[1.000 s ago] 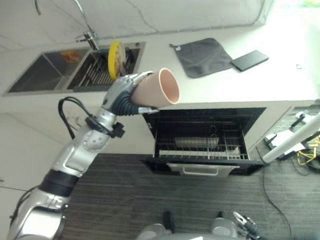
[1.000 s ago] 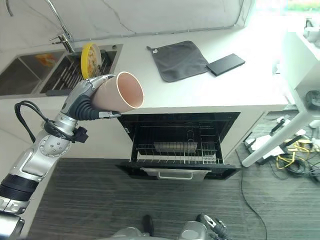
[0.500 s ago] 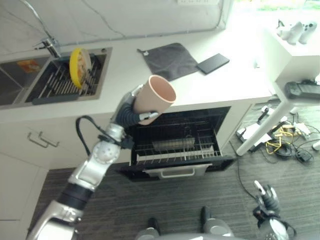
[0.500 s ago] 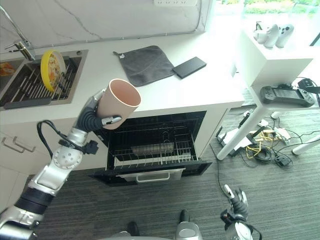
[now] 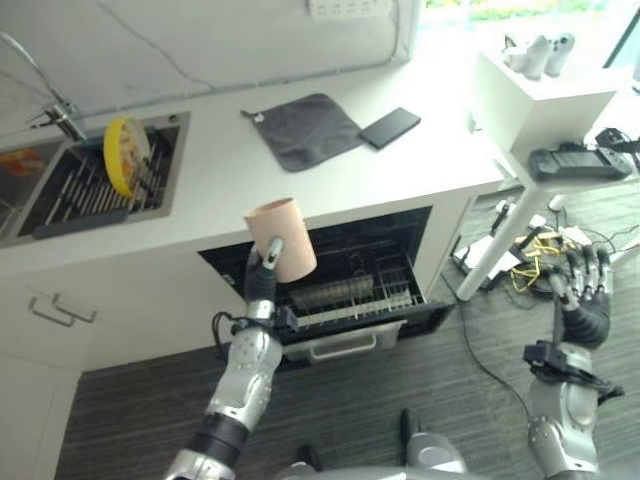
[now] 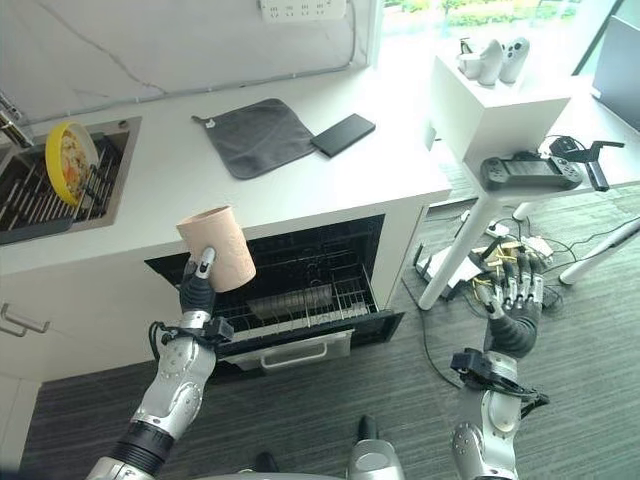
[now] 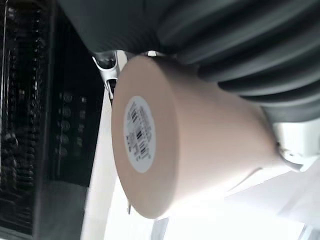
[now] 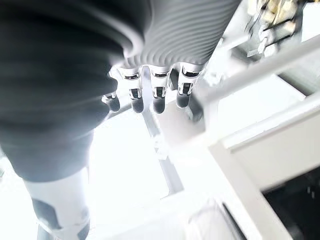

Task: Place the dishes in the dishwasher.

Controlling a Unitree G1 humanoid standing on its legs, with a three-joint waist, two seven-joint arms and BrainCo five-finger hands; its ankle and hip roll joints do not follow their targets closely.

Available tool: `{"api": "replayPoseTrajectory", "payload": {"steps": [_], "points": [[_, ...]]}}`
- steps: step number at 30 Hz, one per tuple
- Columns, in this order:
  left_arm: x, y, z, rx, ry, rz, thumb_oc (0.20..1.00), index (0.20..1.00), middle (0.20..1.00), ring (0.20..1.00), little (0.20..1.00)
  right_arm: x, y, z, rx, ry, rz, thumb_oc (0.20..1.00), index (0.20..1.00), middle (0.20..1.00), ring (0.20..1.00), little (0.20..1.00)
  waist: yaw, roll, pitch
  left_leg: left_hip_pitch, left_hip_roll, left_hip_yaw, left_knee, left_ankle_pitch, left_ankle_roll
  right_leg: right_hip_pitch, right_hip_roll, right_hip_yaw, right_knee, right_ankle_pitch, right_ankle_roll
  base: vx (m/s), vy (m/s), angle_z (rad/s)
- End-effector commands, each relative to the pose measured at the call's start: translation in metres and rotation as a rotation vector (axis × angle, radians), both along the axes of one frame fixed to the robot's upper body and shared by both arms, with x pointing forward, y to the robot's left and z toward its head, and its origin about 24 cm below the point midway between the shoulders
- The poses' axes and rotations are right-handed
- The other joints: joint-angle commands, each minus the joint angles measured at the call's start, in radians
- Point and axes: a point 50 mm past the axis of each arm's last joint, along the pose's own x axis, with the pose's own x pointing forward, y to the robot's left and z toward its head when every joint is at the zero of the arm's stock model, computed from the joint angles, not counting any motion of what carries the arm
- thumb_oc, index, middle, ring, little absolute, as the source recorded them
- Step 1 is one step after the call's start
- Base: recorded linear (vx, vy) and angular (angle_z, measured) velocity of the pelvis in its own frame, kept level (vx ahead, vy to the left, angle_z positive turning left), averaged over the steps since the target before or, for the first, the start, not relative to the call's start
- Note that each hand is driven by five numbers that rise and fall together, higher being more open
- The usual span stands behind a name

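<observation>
Pale pink plastic is what I see in my left hand (image 6: pixel 199 285): the fingers (image 6: pixel 204 262) are curled round a pink cup (image 6: pixel 217 247), with one dark tip lying up its side. In the left wrist view the cup (image 7: pixel 165 135) sits tight against the ribbed cover, its flat base with a white label facing the camera. From the head views the cup is carried roughly upright with a slight lean, its lower end in plain view. It hangs in the air in front of the white desk (image 6: pixel 300 185), just above the open dishwasher (image 6: pixel 290 285), and touches neither.

My left forearm reaches forward from below, and the hand points level ahead with the cup in its grip. The dishwasher's wire rack (image 6: pixel 285 300) is drawn out under the desk edge, and something grey lies in it that I can't make out.

My right hand (image 6: pixel 516 305) is off to the right over the floor, well apart from the dishwasher, palm down on a raised forearm. Its fingers (image 8: pixel 158 97) are straight, side by side, and hold nothing.

On the desk lie a grey cloth (image 6: pixel 255 135) and, just beside it, a dark flat phone (image 6: pixel 343 134). A yellow plate (image 6: pixel 64 160) stands on edge in the sink rack (image 6: pixel 40 205) at the far left
</observation>
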Motion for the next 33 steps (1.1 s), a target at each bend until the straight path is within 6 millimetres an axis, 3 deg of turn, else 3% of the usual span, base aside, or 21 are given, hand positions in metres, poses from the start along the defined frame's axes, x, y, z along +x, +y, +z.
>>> {"api": "replayPoseTrajectory", "payload": {"steps": [1,7,15,20,26,33], "points": [[0.009,0.007,0.03,0.003,-0.19,0.007,0.2,0.2,0.2,0.2,0.2,0.001,0.011,0.028,-0.163,-0.162,0.161,1.0,1.0,1.0,1.0,1.0,-0.003,-0.042,-0.022,-0.012,-0.031,-0.004,0.131,-0.134,0.032,0.009,-0.027,-0.013,0.1,-0.146,0.018,0.0,-0.005,-0.09],[-0.002,0.005,0.041,0.121,-0.297,0.052,0.2,0.2,0.2,0.2,0.2,0.01,0.045,0.043,-0.22,-0.205,0.495,1.0,1.0,1.0,1.0,1.0,0.027,-0.048,-0.026,-0.009,-0.034,-0.021,0.133,-0.138,0.028,0.024,-0.034,-0.029,0.097,-0.151,0.018,0.0,-0.013,0.0],[-0.016,0.01,0.058,0.419,-0.487,0.354,0.2,0.2,0.2,0.2,0.2,0.027,0.086,0.049,-0.211,-0.199,0.635,1.0,1.0,1.0,1.0,1.0,0.099,-0.052,-0.043,0.001,-0.042,-0.066,0.106,-0.122,0.019,0.057,-0.038,-0.06,0.073,-0.149,0.018,0.03,-0.031,0.17],[-0.022,0.004,0.053,0.47,-0.5,0.431,0.2,0.2,0.2,0.2,0.2,0.034,0.109,0.054,-0.241,-0.198,0.699,1.0,1.0,1.0,1.0,1.0,0.135,-0.057,-0.043,0.013,-0.04,-0.083,0.093,-0.114,0.01,0.079,-0.041,-0.079,0.066,-0.148,0.021,0.05,-0.027,0.14],[-0.017,-0.003,0.056,0.55,-0.554,0.491,0.2,0.2,0.2,0.2,0.2,0.042,0.122,0.061,-0.25,-0.178,0.745,1.0,1.0,1.0,1.0,1.0,0.158,-0.066,-0.049,0.026,-0.041,-0.102,0.074,-0.112,0.012,0.096,-0.041,-0.088,0.058,-0.147,0.025,0.03,-0.036,0.13],[-0.019,-0.013,0.046,0.654,-0.578,0.472,0.2,0.2,0.2,0.2,0.2,0.05,0.133,0.065,-0.259,-0.148,0.811,1.0,1.0,1.0,1.0,1.0,0.183,-0.076,-0.047,0.032,-0.042,-0.114,0.063,-0.11,0.011,0.112,-0.043,-0.103,0.05,-0.143,0.025,0.01,-0.031,0.09]]}}
